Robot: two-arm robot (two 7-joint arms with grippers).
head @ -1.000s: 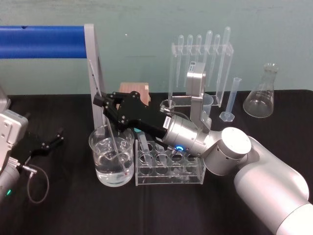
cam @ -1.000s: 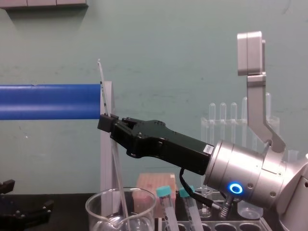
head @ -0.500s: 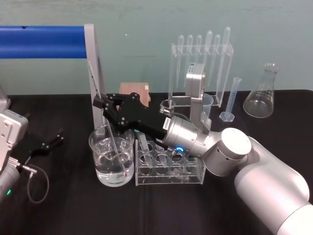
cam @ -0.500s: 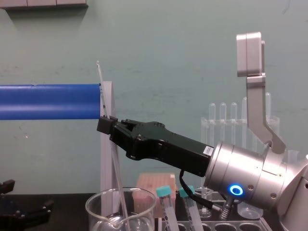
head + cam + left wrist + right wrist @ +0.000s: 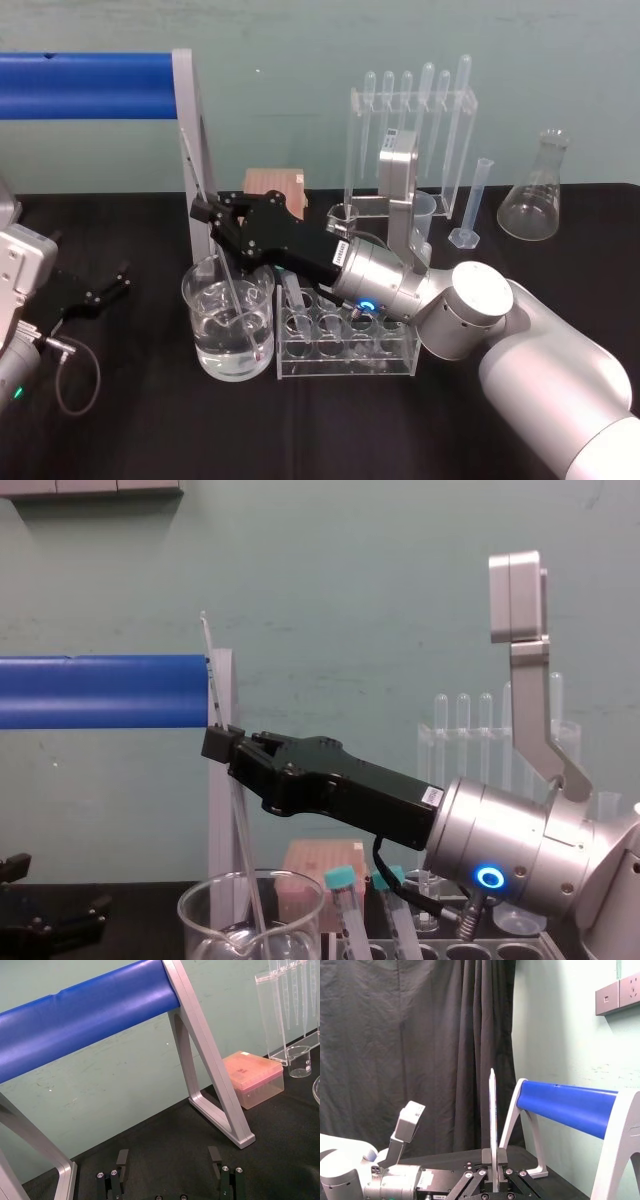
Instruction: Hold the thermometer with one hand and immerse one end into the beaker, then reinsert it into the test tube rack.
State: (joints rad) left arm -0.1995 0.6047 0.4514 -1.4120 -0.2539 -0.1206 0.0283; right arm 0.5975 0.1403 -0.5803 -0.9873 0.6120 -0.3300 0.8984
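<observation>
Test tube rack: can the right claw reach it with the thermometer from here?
Probably yes: the right claw grips the thermometer over the beaker, the test tube rack stands right beside it, and its front holes look free.

The thermometer (image 5: 207, 640) stands between the jaws of the right gripper (image 5: 212, 222), lower end in the beaker (image 5: 200, 300) directly below them. The test tube rack (image 5: 345, 345) is just beside the beaker, behind the jaws, under the wrist. The left gripper (image 5: 108, 285) lies well apart, beyond the beaker.

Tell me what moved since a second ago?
The right gripper, shut on the thermometer, sank slightly, pushing the rod a little deeper into the beaker. Nothing was grabbed or let go. The left gripper stayed parked and open at the left, and the test tube rack did not move.
</observation>
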